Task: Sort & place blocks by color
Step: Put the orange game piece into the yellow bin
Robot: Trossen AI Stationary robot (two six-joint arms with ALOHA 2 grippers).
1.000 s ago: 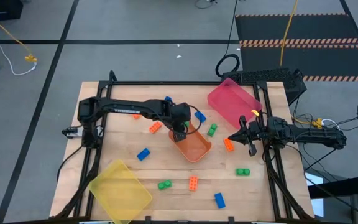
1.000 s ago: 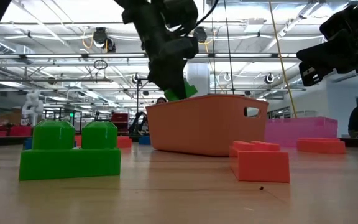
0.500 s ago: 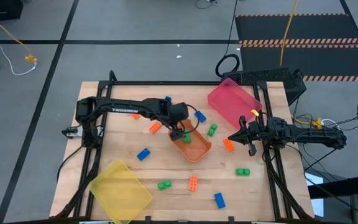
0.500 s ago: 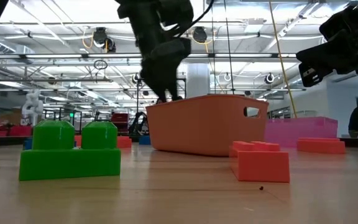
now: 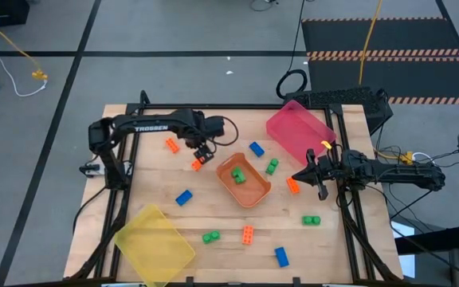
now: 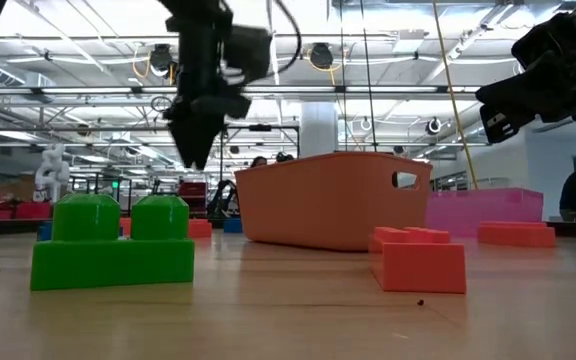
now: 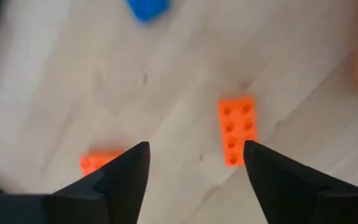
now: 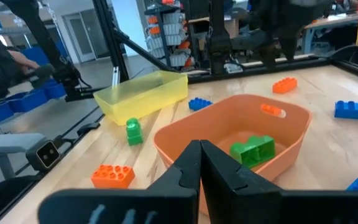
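Observation:
My left gripper [image 5: 203, 151] [image 7: 196, 149] hangs open and empty, pointing down over the bare wood left of the orange tray [image 5: 253, 194]. Two orange blocks lie flat below it, one [image 7: 237, 130] beside a fingertip and another [image 7: 98, 163] farther off. A green block [image 5: 238, 174] [image 8: 252, 151] lies inside the orange tray. More blue, green and orange blocks are scattered on the table. My right gripper [image 5: 303, 176] [image 8: 201, 163] waits shut at the table's right side, level and clear of the wood.
A pink tray [image 5: 299, 129] stands at the far right and a yellow tray [image 5: 155, 243] at the near left corner. Loose blocks include blue [image 5: 256, 148], green [image 5: 272, 166], orange [image 5: 292, 185] and green [image 6: 113, 245]. Black frame rails run along the table's left and right edges.
My left gripper has let go of the green block, which now lies in the orange tray. It has then moved away from the tray toward the table's left and far side, turning to point straight down over the two orange blocks.

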